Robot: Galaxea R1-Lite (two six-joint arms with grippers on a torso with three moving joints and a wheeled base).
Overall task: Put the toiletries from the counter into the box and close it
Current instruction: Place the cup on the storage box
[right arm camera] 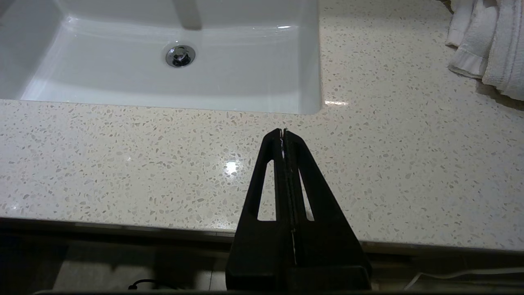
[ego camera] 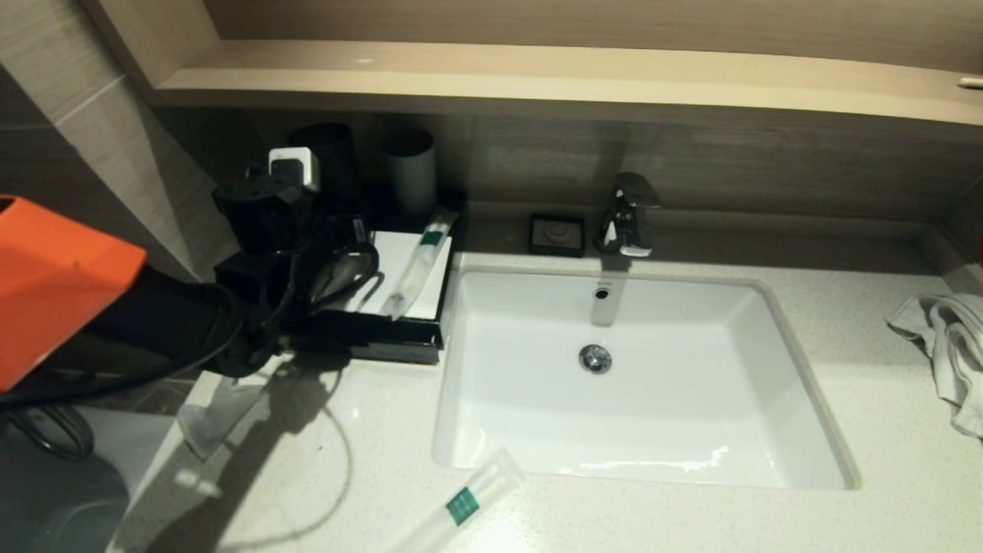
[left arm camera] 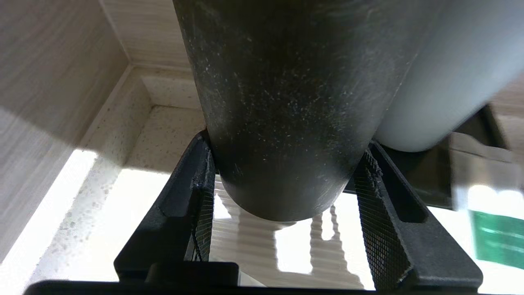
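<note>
We see a speckled beige tabletop (ego camera: 883,430) with a white basin (ego camera: 637,384), under a wooden shelf (ego camera: 537,73). The black box (ego camera: 399,338) stands far left. One long packet (ego camera: 415,265) lies on its white panel, running far to near. Another long packet (ego camera: 461,503) lies at the near edge, diagonal. Our left gripper (left arm camera: 282,196) holds a black cup (left arm camera: 286,106) between its jaws. Our right gripper (right arm camera: 283,133), near the tabletop's front edge, is closed.

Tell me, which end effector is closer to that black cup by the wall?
Left. The left end effector straddles the black cup, a finger on each side. The right end effector hangs shut past the counter's front edge.
</note>
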